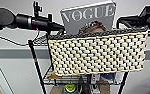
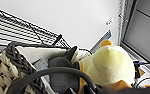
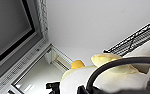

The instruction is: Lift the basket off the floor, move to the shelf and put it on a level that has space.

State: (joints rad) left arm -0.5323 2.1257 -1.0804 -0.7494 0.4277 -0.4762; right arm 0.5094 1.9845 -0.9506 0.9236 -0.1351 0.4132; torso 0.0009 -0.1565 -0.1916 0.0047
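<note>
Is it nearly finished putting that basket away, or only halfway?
Nearly. Done: the basket is off the floor, raised between both arms at the shelf. In hand: it is held in the air in front of the shelf, with a Vogue magazine inside it. Left: setting it down and letting go.

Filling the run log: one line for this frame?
phase: placing | basket: raised between both arms at shelf top level | contents: yellow plush, Vogue book | grippers: both holding the basket
</note>
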